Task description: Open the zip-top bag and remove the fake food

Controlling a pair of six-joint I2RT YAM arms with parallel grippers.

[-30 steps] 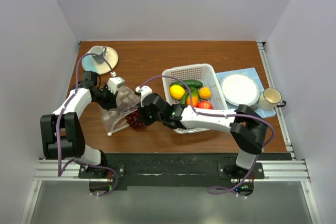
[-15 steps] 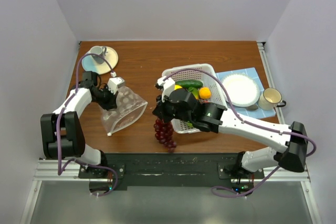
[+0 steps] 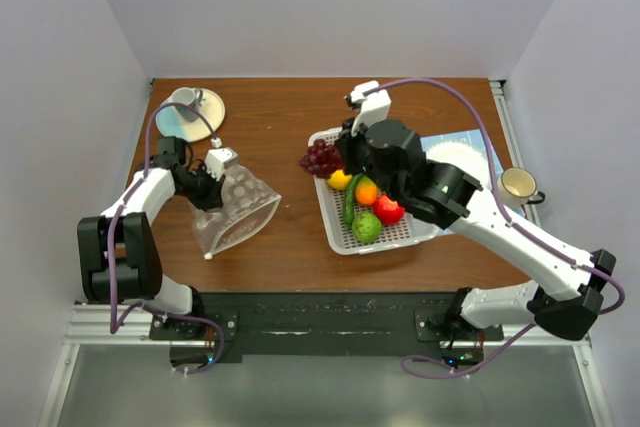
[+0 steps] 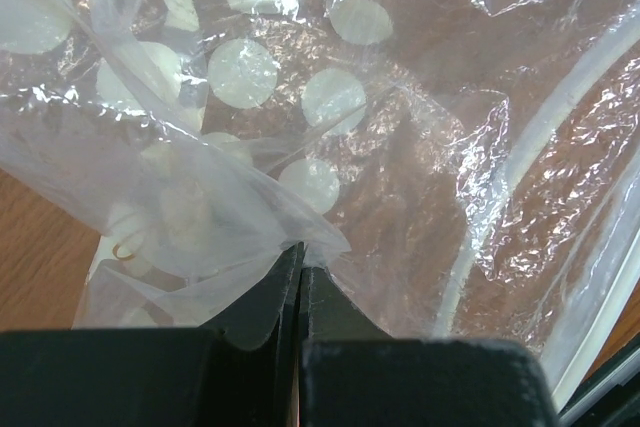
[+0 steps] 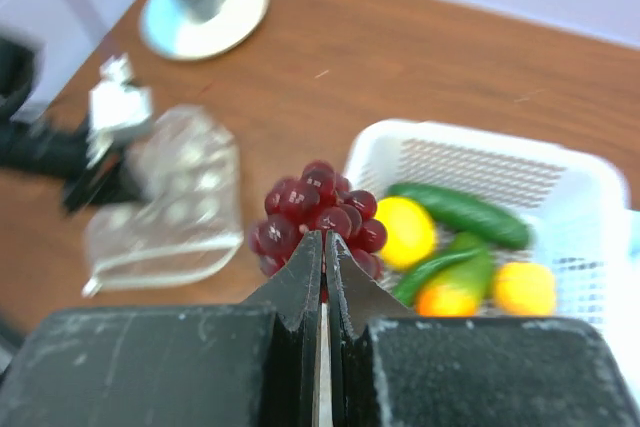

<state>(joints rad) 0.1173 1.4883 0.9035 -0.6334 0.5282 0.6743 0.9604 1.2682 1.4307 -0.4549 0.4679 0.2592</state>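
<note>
The clear dotted zip-top bag (image 3: 235,212) lies open and empty-looking on the wooden table at the left; it fills the left wrist view (image 4: 330,127). My left gripper (image 3: 208,190) is shut on the bag's edge (image 4: 300,247). My right gripper (image 3: 338,155) is shut on the purple grapes (image 3: 320,158), held in the air at the left far corner of the white basket (image 3: 400,237); the grapes show dark red in the right wrist view (image 5: 315,217). In the basket lie a yellow lemon (image 3: 340,180), an orange (image 3: 367,192), a red round one (image 3: 389,209), a green round one (image 3: 366,226) and a dark green cucumber (image 3: 349,202).
A cup on a saucer (image 3: 190,107) stands at the far left. A white plate (image 3: 455,162) on a blue cloth and a mug (image 3: 517,185) are at the right, partly behind my right arm.
My right gripper has lifted the grapes out of the bag and carried them right and away, up to the basket's far left corner. The left gripper has kept its hold on the bag.
</note>
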